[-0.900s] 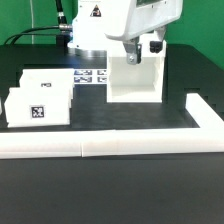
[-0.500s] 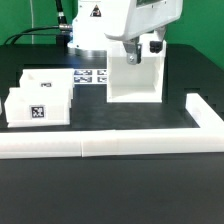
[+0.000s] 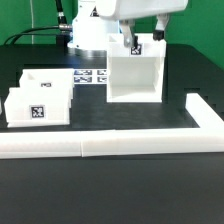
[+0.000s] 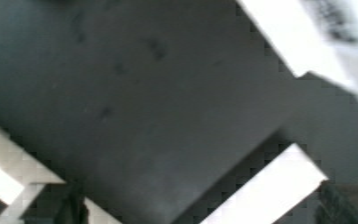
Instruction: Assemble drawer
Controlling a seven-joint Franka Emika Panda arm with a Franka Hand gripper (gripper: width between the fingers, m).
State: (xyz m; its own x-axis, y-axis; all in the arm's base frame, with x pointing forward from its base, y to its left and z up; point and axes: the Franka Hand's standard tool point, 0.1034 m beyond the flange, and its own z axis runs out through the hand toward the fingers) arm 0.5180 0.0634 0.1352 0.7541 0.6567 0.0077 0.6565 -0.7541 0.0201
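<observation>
The drawer's large white boxy housing [image 3: 134, 76] stands upright at the back middle of the black table, open side up. The two small trays [image 3: 40, 98] sit side by side at the exterior view's left, with square tags on their fronts. My gripper [image 3: 144, 38] hangs just above the housing's top rim, its jaws spread and holding nothing. In the wrist view the dark fingertips [image 4: 41, 206] frame a white wall edge of the housing [image 4: 279, 182] over dark table; the picture is blurred.
The long low white border rail [image 3: 110, 144] runs along the front and turns back at the exterior view's right [image 3: 204, 116]. The marker board [image 3: 90, 77] lies flat behind the trays, left of the housing. The robot's base stands behind the housing.
My gripper has risen from inside the housing's top to just above its rim. The housing and the trays have not moved.
</observation>
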